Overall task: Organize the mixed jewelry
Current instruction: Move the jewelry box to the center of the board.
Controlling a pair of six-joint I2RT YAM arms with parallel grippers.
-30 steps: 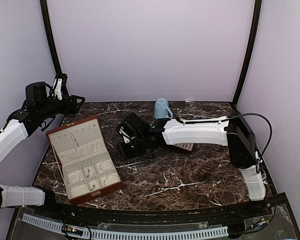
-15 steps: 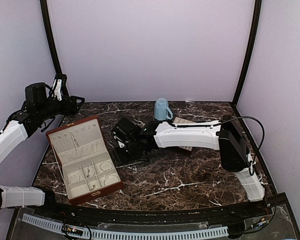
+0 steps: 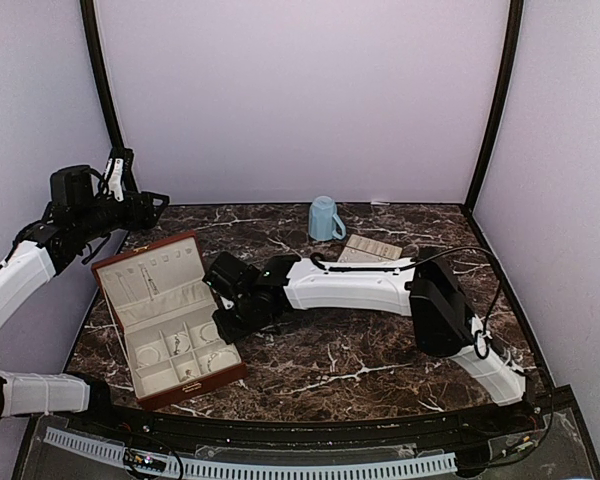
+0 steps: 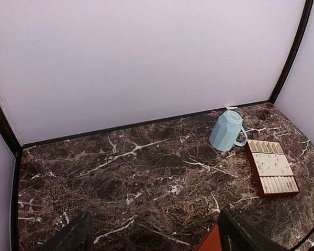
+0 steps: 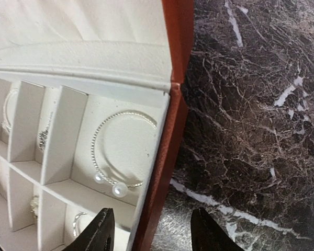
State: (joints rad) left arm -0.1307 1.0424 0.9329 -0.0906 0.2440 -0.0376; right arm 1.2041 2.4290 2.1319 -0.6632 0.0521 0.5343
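The mixed jewelry lies in the open reddish-brown box (image 3: 146, 297). In the right wrist view a silver bracelet hoop (image 5: 123, 149) with two pearl ends fills one cream compartment. Thin rings (image 5: 77, 223) and a small stud (image 5: 42, 138) lie in neighbouring ones. My right gripper (image 5: 152, 236) is open and straddles the box's right wall (image 5: 165, 157). One finger (image 5: 100, 232) is inside the box and the other (image 5: 206, 234) is over the marble, neither touching the wall. My left gripper (image 3: 145, 203) hangs open and empty, high at the back left.
A light blue mug (image 3: 325, 218) stands at the back centre, with a cream slotted tray (image 3: 372, 250) in front of it. The left wrist view shows the same mug (image 4: 226, 130) and tray (image 4: 271, 168) on dark marble. The box lid (image 3: 152, 267) leans back open.
My right arm has reached left across the table to the box's right wall, uncovering the slotted tray, and its jaws have narrowed a little. The left arm has stayed still.
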